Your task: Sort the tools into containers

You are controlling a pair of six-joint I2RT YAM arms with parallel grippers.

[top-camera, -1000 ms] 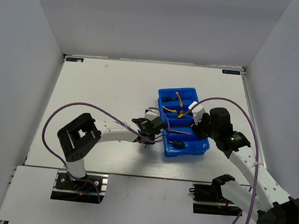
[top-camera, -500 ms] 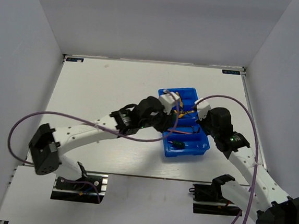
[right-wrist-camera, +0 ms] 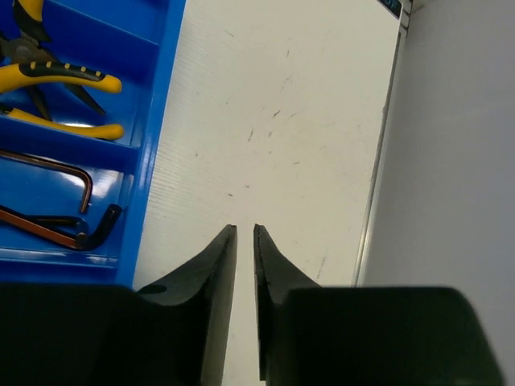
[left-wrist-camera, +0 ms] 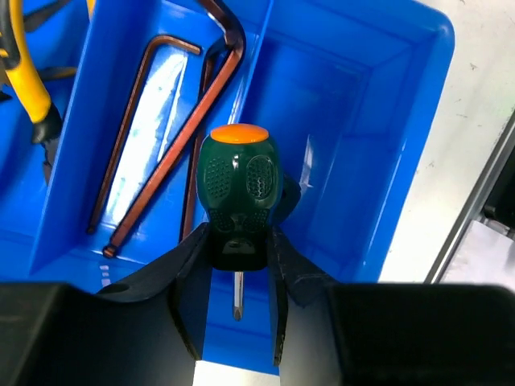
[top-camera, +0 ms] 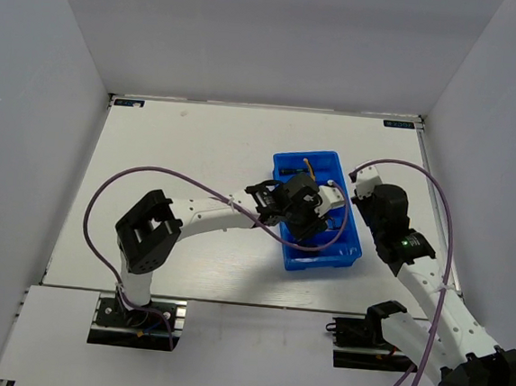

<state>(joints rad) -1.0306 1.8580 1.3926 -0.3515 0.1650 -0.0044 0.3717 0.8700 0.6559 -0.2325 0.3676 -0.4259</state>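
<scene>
The blue tray [top-camera: 324, 261] sits right of the table's middle. My left gripper [top-camera: 306, 217] hangs over it, shut on the stubby green-black tool [left-wrist-camera: 236, 181]. That tool has an orange cap, and its short metal tip points back between the fingers [left-wrist-camera: 189, 281]. Below it, three brown hex keys [left-wrist-camera: 145, 145] lie in one compartment of the tray [left-wrist-camera: 386, 121]. The compartment to their right holds another dark green tool. Yellow-handled pliers [right-wrist-camera: 56, 76] lie in a farther compartment. My right gripper [right-wrist-camera: 245, 229] is over the white table just right of the tray [right-wrist-camera: 157, 121], slightly open, with nothing between its jaws.
White walls enclose the table on three sides. The right wall [right-wrist-camera: 451, 145] and the table's metal edge strip [right-wrist-camera: 378, 161] run close beside my right gripper. Purple cables [top-camera: 151, 175] loop over the table from both arms.
My left arm has swung from the tray's left side to over the tray, and the green tool is now in its grip. My right gripper has drawn back to the tray's right side.
</scene>
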